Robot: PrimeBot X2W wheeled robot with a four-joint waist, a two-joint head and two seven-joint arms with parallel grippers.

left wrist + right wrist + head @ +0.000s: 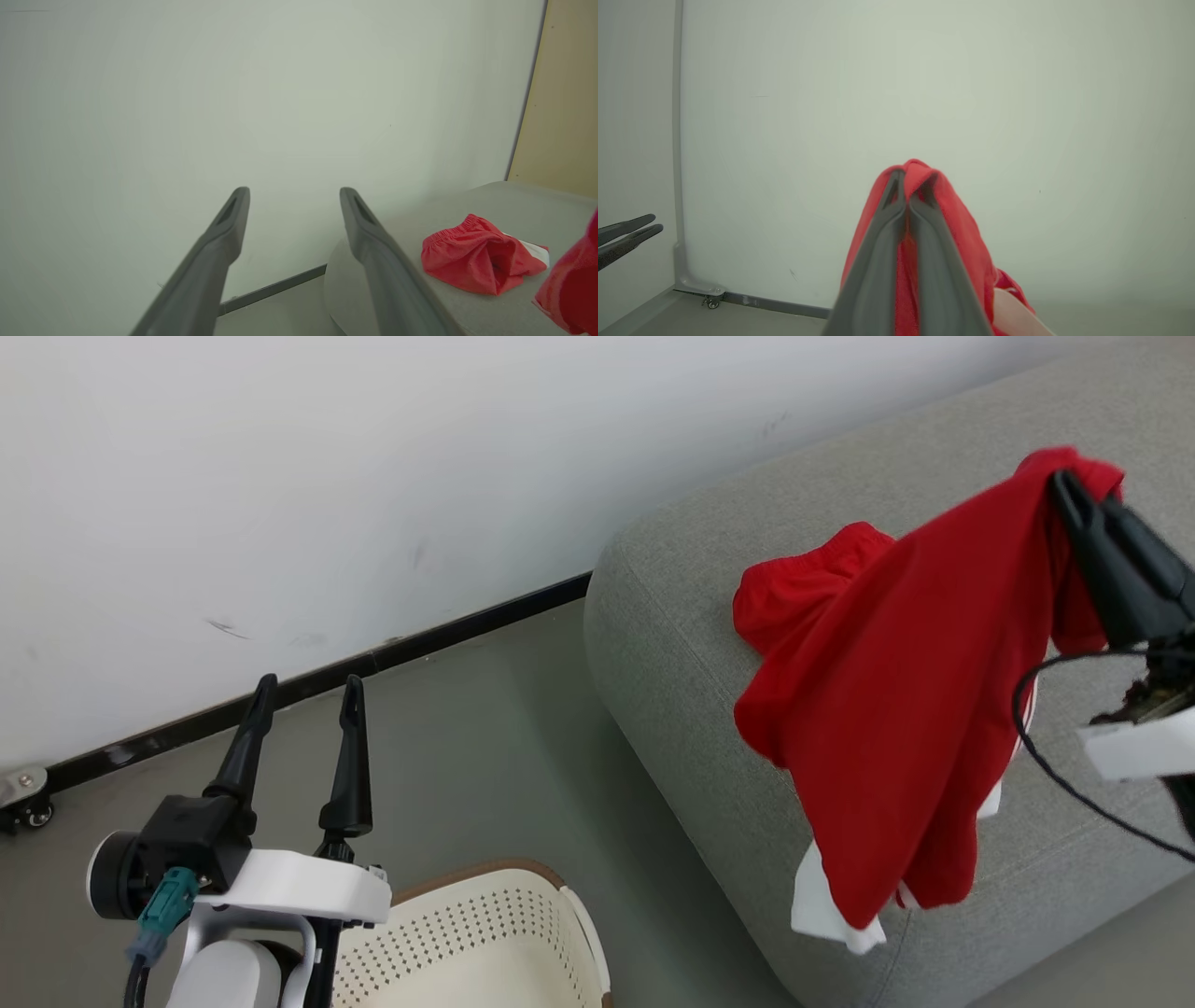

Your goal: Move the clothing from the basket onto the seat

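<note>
Placement is in hand: my right gripper [1083, 495], pressed together, pinches the striped garment [887, 709] dangling over the seat [672, 616] at 3 o'clock, beside the red garment [803, 583] with a white panel. My left gripper [310, 683] stands spread, empty, by the basket [485, 933] at 7 o'clock. Next, I judge: lower, release.

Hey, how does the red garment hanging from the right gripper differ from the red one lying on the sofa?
The hanging garment is pinched at its top by the shut right gripper and drapes down long. The lying garment rests crumpled in a low heap on the sofa. The hanging garment shows white trim at its lower edge, while the lying garment shows a gathered waistband. Both are bright red soft fabric.
</note>
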